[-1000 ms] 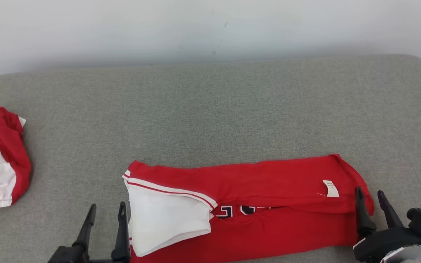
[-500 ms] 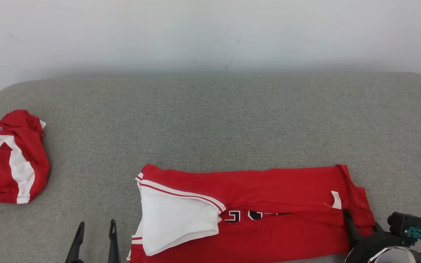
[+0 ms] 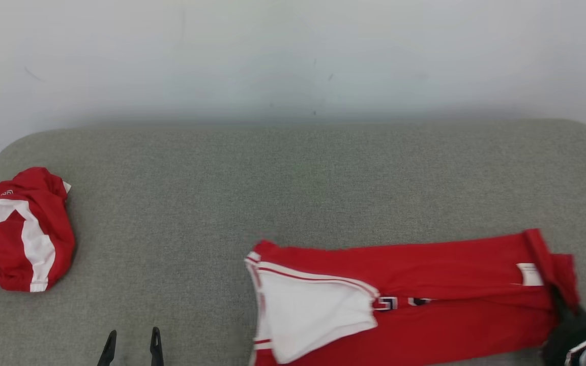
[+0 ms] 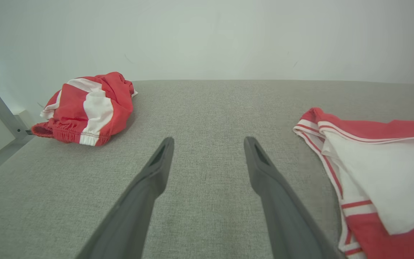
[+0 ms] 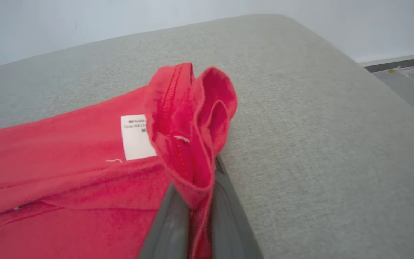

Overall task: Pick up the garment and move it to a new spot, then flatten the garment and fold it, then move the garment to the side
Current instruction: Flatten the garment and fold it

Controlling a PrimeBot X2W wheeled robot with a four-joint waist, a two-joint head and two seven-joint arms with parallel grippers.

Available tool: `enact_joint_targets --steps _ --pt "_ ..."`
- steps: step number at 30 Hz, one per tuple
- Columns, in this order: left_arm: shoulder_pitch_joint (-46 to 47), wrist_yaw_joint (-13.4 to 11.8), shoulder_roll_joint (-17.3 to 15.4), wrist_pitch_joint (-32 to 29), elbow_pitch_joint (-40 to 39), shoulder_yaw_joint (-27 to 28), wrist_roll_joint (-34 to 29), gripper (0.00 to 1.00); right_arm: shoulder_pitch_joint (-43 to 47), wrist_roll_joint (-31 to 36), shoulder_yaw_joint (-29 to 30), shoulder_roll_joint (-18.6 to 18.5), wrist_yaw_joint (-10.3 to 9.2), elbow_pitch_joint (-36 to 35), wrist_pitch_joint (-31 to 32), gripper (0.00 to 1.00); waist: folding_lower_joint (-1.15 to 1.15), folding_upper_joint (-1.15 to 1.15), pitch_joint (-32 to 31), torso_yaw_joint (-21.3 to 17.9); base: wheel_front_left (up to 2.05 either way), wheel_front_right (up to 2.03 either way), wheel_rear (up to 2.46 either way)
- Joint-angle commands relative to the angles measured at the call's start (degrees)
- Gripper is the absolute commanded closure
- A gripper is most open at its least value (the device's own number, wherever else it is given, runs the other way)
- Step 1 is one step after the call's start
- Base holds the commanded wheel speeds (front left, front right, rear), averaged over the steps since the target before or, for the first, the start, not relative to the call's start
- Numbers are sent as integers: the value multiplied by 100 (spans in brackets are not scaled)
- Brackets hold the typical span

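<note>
Garment (image 3: 425,284), head view: long axis left-right by worktop (image 3: 293,178) front edge, white end leftward, bare room behind. Left wrist view: left end effector (image 4: 210,141) apart. Right wrist view: right end effector (image 5: 196,180) clamped on garment's right end.

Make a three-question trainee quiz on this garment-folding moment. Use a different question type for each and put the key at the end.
1. True or false: the left gripper is shut on the red jersey.
2. Multiple choice: where does the right gripper grip the jersey? A) the bunched end beside the white care label; B) the white-panelled end; C) nowhere, its jaws are open.
3. Short answer: on which side of the grey cushion, by the robot's own sides, does the crumpled red-and-white garment lie?

Key
1. False: it is open over bare cushion, beside the jersey.
2. A.
3. The left.
</note>
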State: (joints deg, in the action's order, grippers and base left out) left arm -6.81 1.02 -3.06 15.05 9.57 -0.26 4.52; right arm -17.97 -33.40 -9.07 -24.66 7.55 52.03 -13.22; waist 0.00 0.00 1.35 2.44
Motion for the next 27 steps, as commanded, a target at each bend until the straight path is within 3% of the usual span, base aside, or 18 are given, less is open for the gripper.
enact_joint_targets --steps 1,6,12,21,27 --pt "-64 -7 17 18 -1 -20 -60 0 -81 -52 124 -175 -14 82 -67 100 0 0 -28 -18 0 0 0" --pt "-115 -38 20 18 -5 -21 8 0 -112 -28 296 -405 -14 80 -143 100 0 0 -74 -93 0 0 0" --pt "-155 -65 20 18 4 -24 93 0 -58 71 73 -177 -14 -619 -152 100 0 0 -122 -235 0 0 0" --pt "-55 -74 21 18 53 -87 147 0 306 211 -820 572 -14 -2855 518 100 0 0 -145 -310 0 0 0" --pt "-10 -92 21 18 103 -167 183 0 465 295 -1231 1084 -14 -3621 1020 100 0 0 -124 -114 0 0 0"
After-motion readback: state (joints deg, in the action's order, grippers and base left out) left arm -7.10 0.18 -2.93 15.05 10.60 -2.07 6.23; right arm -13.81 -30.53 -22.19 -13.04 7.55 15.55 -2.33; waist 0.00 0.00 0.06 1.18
